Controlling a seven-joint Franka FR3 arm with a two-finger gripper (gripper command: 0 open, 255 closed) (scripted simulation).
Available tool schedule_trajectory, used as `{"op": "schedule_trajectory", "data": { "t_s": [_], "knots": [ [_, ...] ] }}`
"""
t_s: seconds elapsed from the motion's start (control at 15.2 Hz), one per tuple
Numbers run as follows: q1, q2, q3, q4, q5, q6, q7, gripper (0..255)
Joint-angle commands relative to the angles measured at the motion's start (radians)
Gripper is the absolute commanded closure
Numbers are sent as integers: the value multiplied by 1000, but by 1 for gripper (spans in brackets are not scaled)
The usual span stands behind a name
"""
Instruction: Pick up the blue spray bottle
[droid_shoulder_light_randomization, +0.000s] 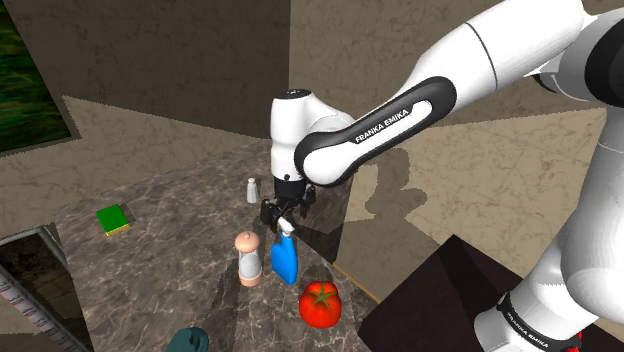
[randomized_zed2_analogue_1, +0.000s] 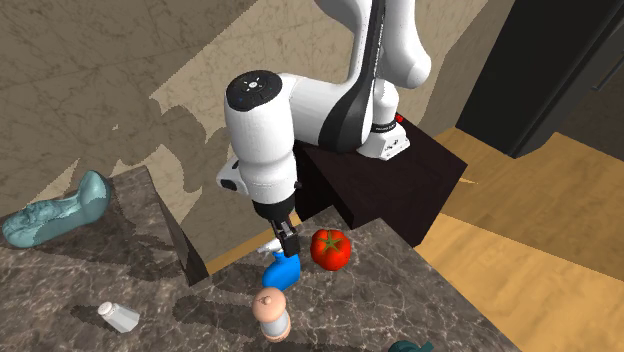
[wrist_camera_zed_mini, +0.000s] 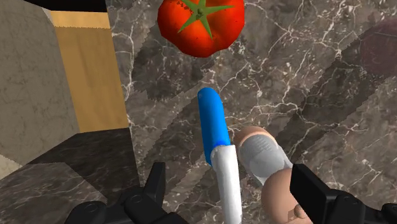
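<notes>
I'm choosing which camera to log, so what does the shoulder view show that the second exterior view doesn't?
Shoulder view's extra: a green block on the marble counter. Second exterior view's extra: a pale teal figure lying on the counter. Shared: the blue spray bottle, the tomato, the brown grinder, the white shaker, and the gripper at the bottle's top.

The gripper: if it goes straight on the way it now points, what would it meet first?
Most likely the blue spray bottle: its white head shows between the open fingers of the gripper, directly in its line. How far off it is remains unclear.
</notes>
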Motion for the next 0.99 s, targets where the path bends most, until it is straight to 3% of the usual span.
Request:
{"op": "schedule_trajectory", "data": {
  "t_s": [0.0, 0.33, 0.4, 0.92],
  "knots": [
    [6, 20, -4, -4, -13, 23, 11, 0],
    [12, 52, -12, -15, -32, 62, 23, 0],
    [12, 51, -12, -15, -32, 62, 22, 255],
    [12, 52, -13, -16, -32, 63, 22, 255]
  ]
}}
